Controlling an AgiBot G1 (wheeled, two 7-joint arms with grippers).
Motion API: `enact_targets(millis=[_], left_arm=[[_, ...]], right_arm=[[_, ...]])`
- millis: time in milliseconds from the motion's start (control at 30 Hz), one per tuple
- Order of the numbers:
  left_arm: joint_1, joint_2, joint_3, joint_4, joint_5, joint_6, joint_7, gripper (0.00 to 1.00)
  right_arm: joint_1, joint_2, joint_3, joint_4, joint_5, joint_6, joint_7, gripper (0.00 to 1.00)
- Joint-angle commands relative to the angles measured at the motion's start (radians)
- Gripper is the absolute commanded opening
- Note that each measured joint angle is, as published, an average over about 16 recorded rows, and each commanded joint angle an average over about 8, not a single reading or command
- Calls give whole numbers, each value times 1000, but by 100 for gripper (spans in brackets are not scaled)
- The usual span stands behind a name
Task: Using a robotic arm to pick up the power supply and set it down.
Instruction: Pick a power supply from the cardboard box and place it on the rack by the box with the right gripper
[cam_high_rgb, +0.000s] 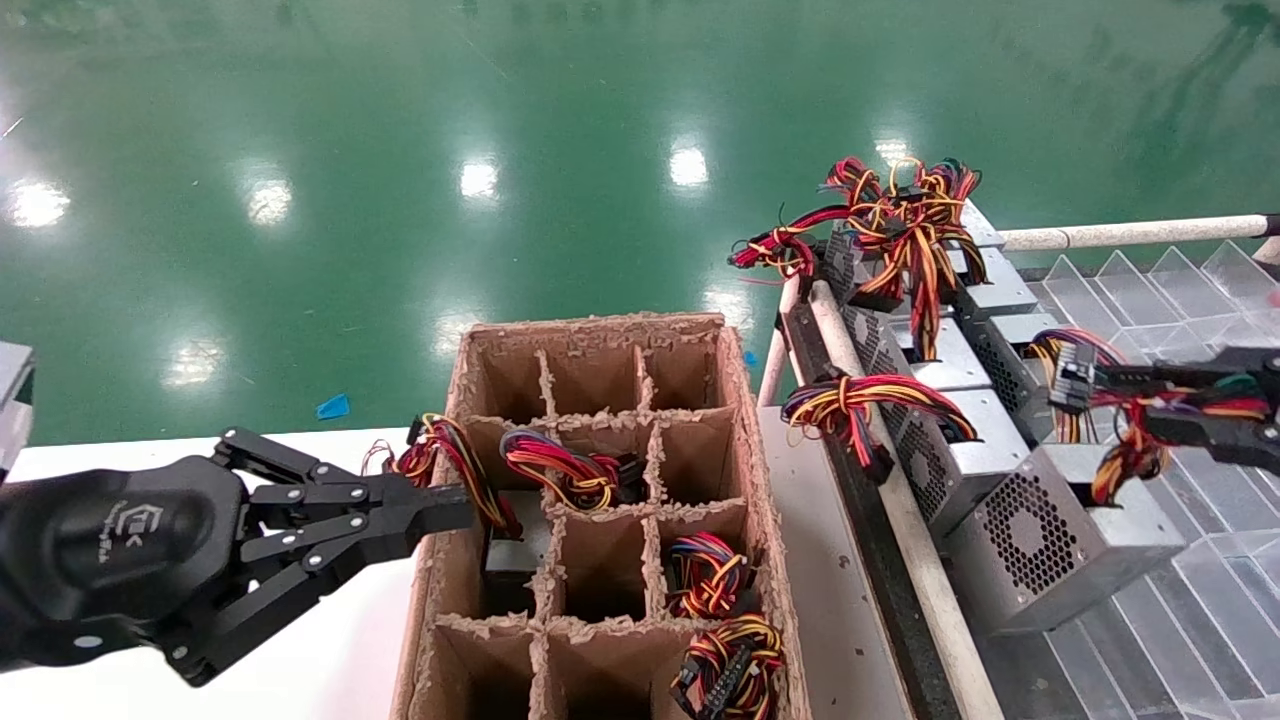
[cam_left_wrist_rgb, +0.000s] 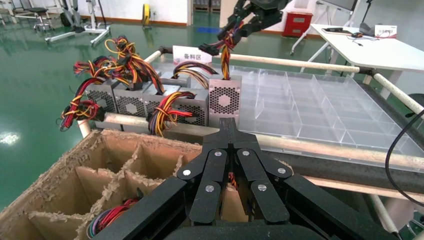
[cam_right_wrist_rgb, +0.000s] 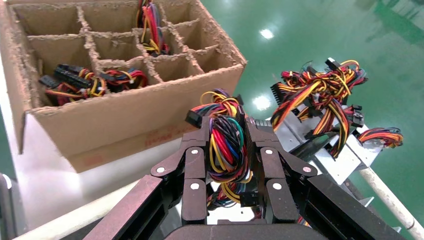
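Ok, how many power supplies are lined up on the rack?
About 7 power supplies in two rows along the rack's edge; the right gripper holds the end one's wires. More may hide under the bundles.

Scene is brightly, evenly lit from overhead. Ceiling lamps are mirrored as white glare spots on the glossy green floor (cam_high_rgb: 400, 150); hazy sheen is seen w/ them. Shadows are soft, deepest inside the cardboard box (cam_high_rgb: 600, 480). Head view is fairly sharp; near black gripper (cam_left_wrist_rgb: 231, 131) in wrist view is slightly soft.
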Motion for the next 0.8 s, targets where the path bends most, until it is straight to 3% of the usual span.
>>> enact_targets(millis=[33, 300, 667, 700, 800], left_arm=[[0, 0, 0, 0, 0, 0, 0, 0], [0, 0, 0, 0, 0, 0, 0, 0], [0, 0, 0, 0, 0, 0, 0, 0], [0, 0, 0, 0, 0, 0, 0, 0], [0, 0, 0, 0, 0, 0, 0, 0]], right_arm=[[-10, -22, -4, -45, 10, -7, -25, 0], [-69, -87, -32, -117, 67, -20, -85, 0], [-82, -142, -65, -110, 44, -4, -100, 0], [-82, -148, -67, -106, 39, 0, -100, 3], [-79, -165, -74, -93, 20, 13, -97, 38]])
